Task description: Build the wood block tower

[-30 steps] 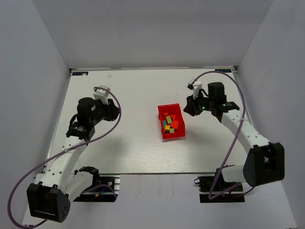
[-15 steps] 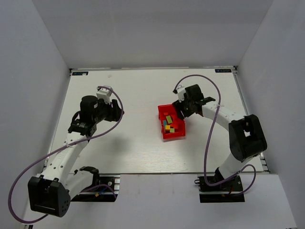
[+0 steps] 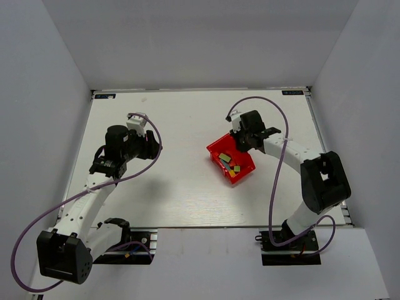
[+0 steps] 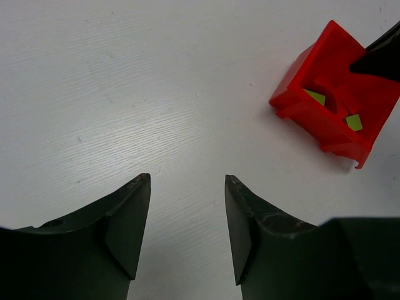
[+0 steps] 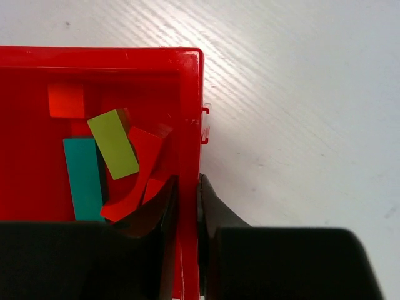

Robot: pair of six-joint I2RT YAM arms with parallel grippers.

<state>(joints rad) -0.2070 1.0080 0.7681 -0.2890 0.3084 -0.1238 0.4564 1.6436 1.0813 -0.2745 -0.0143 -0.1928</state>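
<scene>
I am watching the small painted wooden blocks (image 3: pixel 231 167) lying loose and unstacked inside the red plastic bin (image 3: pixel 219 152), which is sitting right of the middle of the white table (image 3: pixel 181 119), turned askew to the table's edges. I cannot tell whether the bin is resting flat or is tipped.

Through the right wrist camera I am making out a red arch-shaped wooden block (image 5: pixel 134 181) leaning against the bin's inner wall. A lime-green wooden bar (image 5: pixel 112 144) is lying slantwise partly over it, and a teal wooden bar (image 5: pixel 82 178) is lying just beside the two. An orange-red wooden cube (image 5: pixel 65 100) is sitting in the far corner, apart from the others. From above I am also seeing a yellow piece, too small to describe.

The right gripper (image 5: pixel 187 184) is clenching the bin's side wall (image 5: pixel 189 94), one finger inside the bin next to the arch and the other outside, both pads pressing on the red plastic. From above, that arm is reaching in from the right, its purple cable (image 3: pixel 275 181) looping over it.

The left gripper (image 4: pixel 187 180) is hanging over bare table, well apart from the bin to its left. Its two dark fingers (image 4: pixel 128 231) are spread with nothing between them. In its own camera the bin is showing at the upper right, with two lime-green faces visible inside.
</scene>
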